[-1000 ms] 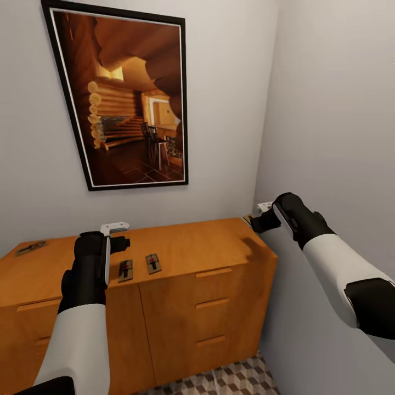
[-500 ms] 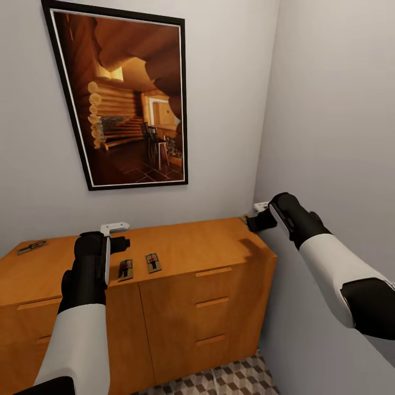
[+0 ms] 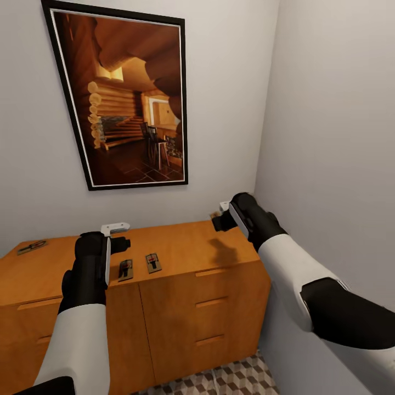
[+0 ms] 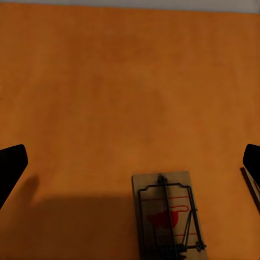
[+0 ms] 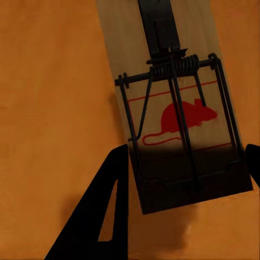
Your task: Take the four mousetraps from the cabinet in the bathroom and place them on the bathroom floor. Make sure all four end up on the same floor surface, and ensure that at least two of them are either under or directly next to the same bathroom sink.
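Note:
The orange-brown cabinet [image 3: 181,247] stands against the wall under a picture. Two mousetraps [image 3: 125,270] [image 3: 153,263] lie side by side near its front edge, and a third mousetrap [image 3: 31,247] lies at the far left of the top. My left gripper [image 3: 118,241] hovers open just behind the pair, and its wrist view has one mousetrap [image 4: 165,216] below the spread fingertips [image 4: 11,165]. My right gripper [image 3: 219,218] hangs above the right part of the top, shut on a mousetrap [image 5: 173,114] with a red mouse print, held by its end.
A large framed picture [image 3: 126,99] hangs on the back wall. A grey side wall [image 3: 329,137] runs close along the cabinet's right end. Cube-patterned bathroom floor [image 3: 230,378] shows in front of the cabinet.
My right arm has moved left and slightly up from the cabinet's back right corner, carrying the mousetrap; its shadow now falls on the top. The left arm has not moved.

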You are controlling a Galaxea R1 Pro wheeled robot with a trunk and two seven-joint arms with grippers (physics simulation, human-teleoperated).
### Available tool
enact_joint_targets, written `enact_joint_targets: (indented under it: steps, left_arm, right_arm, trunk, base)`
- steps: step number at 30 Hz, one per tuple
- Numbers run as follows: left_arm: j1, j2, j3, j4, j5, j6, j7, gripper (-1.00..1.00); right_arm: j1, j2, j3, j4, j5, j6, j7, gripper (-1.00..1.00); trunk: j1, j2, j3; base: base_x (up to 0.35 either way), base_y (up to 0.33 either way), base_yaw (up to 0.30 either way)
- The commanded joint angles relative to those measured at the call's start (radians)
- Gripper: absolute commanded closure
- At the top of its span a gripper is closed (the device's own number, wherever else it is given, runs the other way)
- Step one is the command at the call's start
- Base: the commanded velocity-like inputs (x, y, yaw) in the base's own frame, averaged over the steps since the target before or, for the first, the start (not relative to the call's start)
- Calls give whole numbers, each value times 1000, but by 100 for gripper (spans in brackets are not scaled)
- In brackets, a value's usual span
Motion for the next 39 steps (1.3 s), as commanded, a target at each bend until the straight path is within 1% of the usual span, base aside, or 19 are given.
enact_joint_targets:
  steps: [1, 2, 3, 6, 9, 15, 39]
  left_arm:
    - [-1, -1, 3, -1, -9, 3, -8, -100]
    - [-1, -1, 3, -2, -9, 3, -8, -100]
    - [-1, -1, 3, -2, -10, 3, -8, -100]
    - [-1, -1, 3, -3, -11, 3, -8, -100]
    - [-1, -1, 3, -3, -11, 3, -8, -100]
    - [-1, -1, 3, -3, -11, 3, -8, -100]
    - [-1, -1, 3, -3, -13, 3, -8, -100]
  right_arm:
    - [-1, 7, -9, -1, 5, 4, -8, 100]
    - [-1, 16, -31, -1, 6, 4, -23, 100]
    - [-1, 17, -40, -1, 6, 4, -28, 100]
    - [0, 17, -62, 0, 7, 4, -41, 100]
    - [-1, 17, -73, 0, 7, 4, -47, 100]
    - [0, 17, -79, 0, 7, 4, -50, 100]
    - [0, 17, -77, 0, 7, 4, -49, 100]
  trunk:
    - [0, -1, -1]
    - [0, -1, -1]
    - [0, -1, -1]
    - [0, -1, -1]
    - [0, -1, -1]
    - [0, -1, -1]
    - [0, -1, -1]
  base:
    - [0, 0, 0]
    - [0, 0, 0]
    - [0, 0, 0]
    - [0, 0, 0]
    - [0, 0, 0]
    - [0, 0, 0]
    - [0, 0, 0]
